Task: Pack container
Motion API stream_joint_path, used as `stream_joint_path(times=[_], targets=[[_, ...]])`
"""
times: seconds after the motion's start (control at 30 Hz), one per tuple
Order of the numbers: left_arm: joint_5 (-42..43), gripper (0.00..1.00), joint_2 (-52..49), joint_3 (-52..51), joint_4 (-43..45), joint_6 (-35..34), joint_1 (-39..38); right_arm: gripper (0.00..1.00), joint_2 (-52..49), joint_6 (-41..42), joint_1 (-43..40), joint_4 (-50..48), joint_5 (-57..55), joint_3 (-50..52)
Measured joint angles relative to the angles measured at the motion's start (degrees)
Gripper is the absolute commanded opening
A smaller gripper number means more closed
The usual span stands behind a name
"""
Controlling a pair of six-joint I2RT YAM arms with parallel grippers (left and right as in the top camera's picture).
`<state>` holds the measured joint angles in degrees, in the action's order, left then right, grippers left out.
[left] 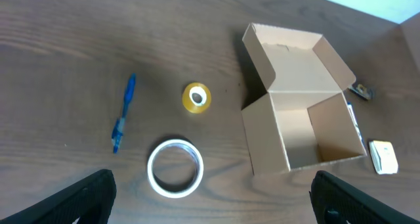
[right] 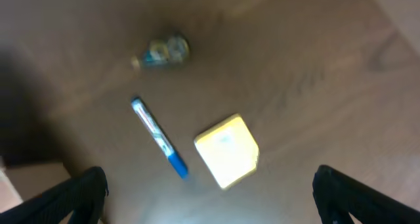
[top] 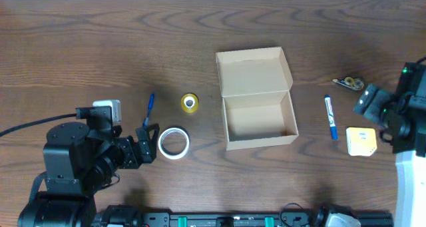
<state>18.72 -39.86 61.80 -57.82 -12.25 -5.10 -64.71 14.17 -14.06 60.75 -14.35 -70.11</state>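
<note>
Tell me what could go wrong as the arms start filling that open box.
The white tape roll lies flat beside the open left end effector; a low approach might shove it instead of gripping it.
The blue marker is slim and lies flat; it could roll or slip from a pinch.
The cardboard box looks light and unanchored; bumping a wall during a drop may slide it.

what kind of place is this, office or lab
Probably a robotics lab bench staged as a packing desk: robot arms at a wood-grain table, an open cardboard box, tape rolls and pens beside it.
</note>
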Motion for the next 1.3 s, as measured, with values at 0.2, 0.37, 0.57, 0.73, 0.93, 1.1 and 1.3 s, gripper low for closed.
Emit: stream_joint_path(times=[0.2, 0.37, 0.57, 0.73, 0.93, 1.1, 1.3], targets=[[-3.82, 0.95, 0.0, 0.0, 0.31, -1.42, 0.0, 0.99, -2.08, -0.83, -0.02, 1.57, 2.56, 0.0], [-5.09, 0.95, 0.0, 0.0, 1.46, -2.54, 0.0, 0.99, -7.96, -0.55, -1.88, 2.19, 2.62, 0.02], [-5.64, 0.95, 0.0, 0.0, 1.49, -2.82, 0.0, 0.99, -13.33, 0.96, -6.6, 2.58, 2.84, 0.02], [-5.64, 0.95, 0.0, 0.0, 1.49, -2.82, 0.0, 0.99, -17.18, 2.38, -9.81, 5.2, 2.99, 0.04], [-5.64, 0.95, 0.0, 0.0, 1.4, -2.95, 0.0, 0.99, -21.92, 6.54, -15.28, 10.05, 3.17, 0.42], [-5.64, 0.95, 0.0, 0.0, 1.16, -2.97, 0.0, 0.99, -21.99, 11.56, -18.51, 6.62, 5.53, 3.21], [-5.64, 0.95, 0.0, 0.0, 1.05, -2.95, 0.0, 0.99, -22.03, 14.8, -19.47, -3.98, 13.14, 9.53]])
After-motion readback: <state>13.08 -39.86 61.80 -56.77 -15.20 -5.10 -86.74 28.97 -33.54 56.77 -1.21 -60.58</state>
